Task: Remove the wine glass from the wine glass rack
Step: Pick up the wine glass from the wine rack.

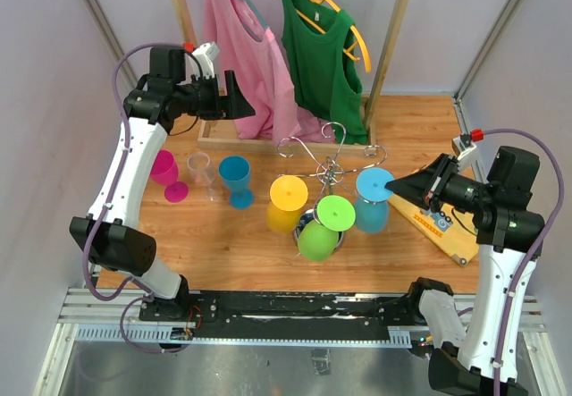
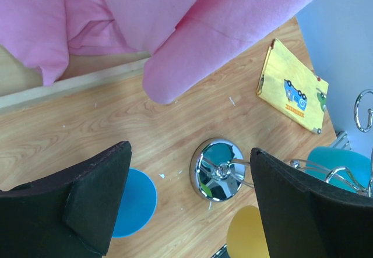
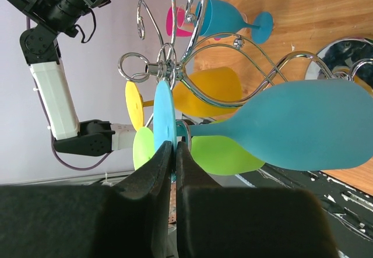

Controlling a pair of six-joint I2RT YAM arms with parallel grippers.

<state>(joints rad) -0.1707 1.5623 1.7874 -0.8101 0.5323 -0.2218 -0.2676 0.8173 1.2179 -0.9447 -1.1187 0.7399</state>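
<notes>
The wooden table has a clothes rail at its far side and the wine glass rack in the centre. The light-blue wine glass hangs upside down on the rack's right arm with its foot on top, so I judge it must slide out along the wires. My right gripper is clenched on the rim of that foot, as far as the edge-on wrist view lets me judge. My left gripper is released, high at the far left, out of the way.
</notes>
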